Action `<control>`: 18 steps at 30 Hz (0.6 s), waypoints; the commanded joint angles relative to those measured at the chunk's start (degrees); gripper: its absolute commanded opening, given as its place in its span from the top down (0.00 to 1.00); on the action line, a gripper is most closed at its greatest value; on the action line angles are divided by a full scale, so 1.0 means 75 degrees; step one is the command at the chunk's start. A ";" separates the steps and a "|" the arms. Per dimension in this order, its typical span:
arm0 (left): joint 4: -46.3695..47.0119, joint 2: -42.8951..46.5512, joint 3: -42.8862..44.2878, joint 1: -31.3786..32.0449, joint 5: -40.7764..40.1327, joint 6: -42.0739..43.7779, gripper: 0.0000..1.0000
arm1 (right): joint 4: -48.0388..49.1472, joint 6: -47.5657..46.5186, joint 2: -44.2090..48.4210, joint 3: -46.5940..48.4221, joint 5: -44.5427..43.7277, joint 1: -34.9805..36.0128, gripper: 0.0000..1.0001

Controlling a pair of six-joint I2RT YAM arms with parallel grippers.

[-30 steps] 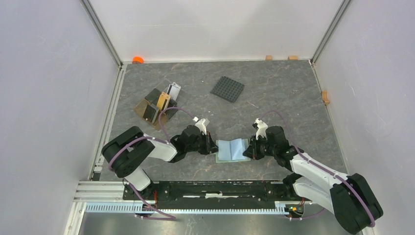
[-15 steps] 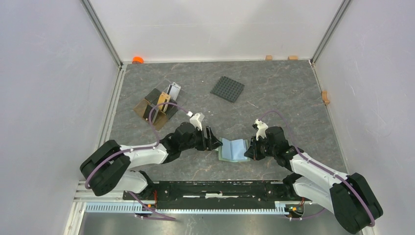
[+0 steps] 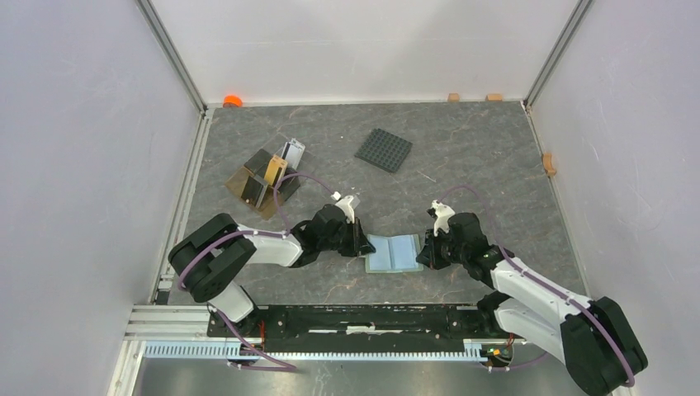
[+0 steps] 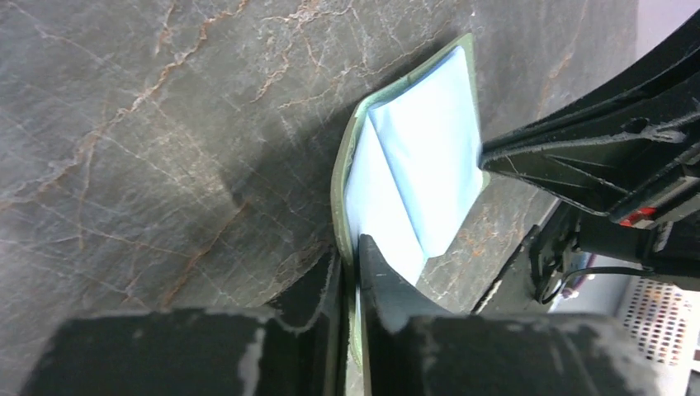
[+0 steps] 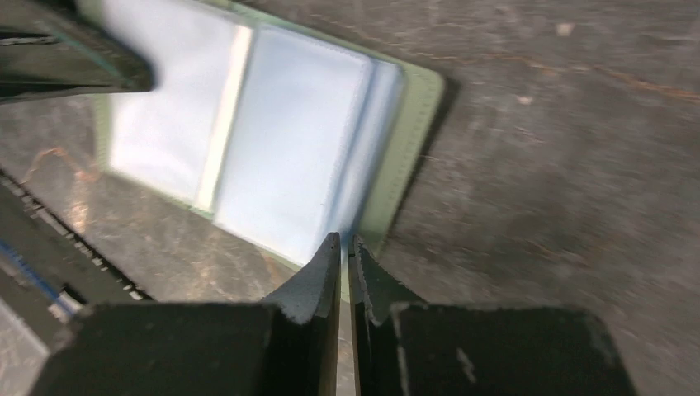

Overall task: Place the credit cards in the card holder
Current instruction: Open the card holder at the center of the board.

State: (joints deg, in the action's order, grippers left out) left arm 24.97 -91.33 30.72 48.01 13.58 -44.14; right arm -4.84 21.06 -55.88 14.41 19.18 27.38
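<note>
The card holder [image 3: 394,252] lies open on the table, sage-green outside and light blue inside. My left gripper [image 3: 361,241] is shut on its left flap; in the left wrist view the green edge of the card holder [image 4: 421,157] runs between the closed fingers of that gripper [image 4: 353,264]. My right gripper [image 3: 423,252] pinches the right edge, and its wrist view has the gripper [image 5: 344,247] shut on the rim of the card holder [image 5: 281,165]. The credit cards [image 3: 275,172] stand in a brown tray [image 3: 248,183] at the back left, away from both grippers.
A black studded square plate [image 3: 384,150] lies behind the holder. An orange object [image 3: 233,101] sits in the back left corner. Small wooden blocks [image 3: 453,96] line the back edge, with another block [image 3: 548,162] at the right wall.
The left gripper let go of the holder's left edge, opened and drew back, then returned and closed on the left flap. The right gripper kept its grip and barely moved.
</note>
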 commanded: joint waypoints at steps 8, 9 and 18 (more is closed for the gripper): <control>0.0987 0.0156 -0.0143 0.0085 0.0193 -0.0357 0.98 | -0.2174 -0.0520 0.1423 0.1628 -0.1506 -0.0006 0.72; 0.0990 0.0164 -0.0135 0.0091 0.0182 -0.0392 0.98 | -0.2102 -0.0464 0.1510 0.1716 -0.1236 0.0000 0.70; 0.1072 0.0147 -0.0172 0.0126 0.0146 -0.0490 0.98 | -0.0011 0.0412 0.0921 0.1414 0.0643 0.0581 0.66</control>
State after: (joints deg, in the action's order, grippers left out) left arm 29.76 -91.35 29.89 48.69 14.11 -46.26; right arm -13.63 20.53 -45.43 26.28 18.11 29.26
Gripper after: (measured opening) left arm 0.055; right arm 0.342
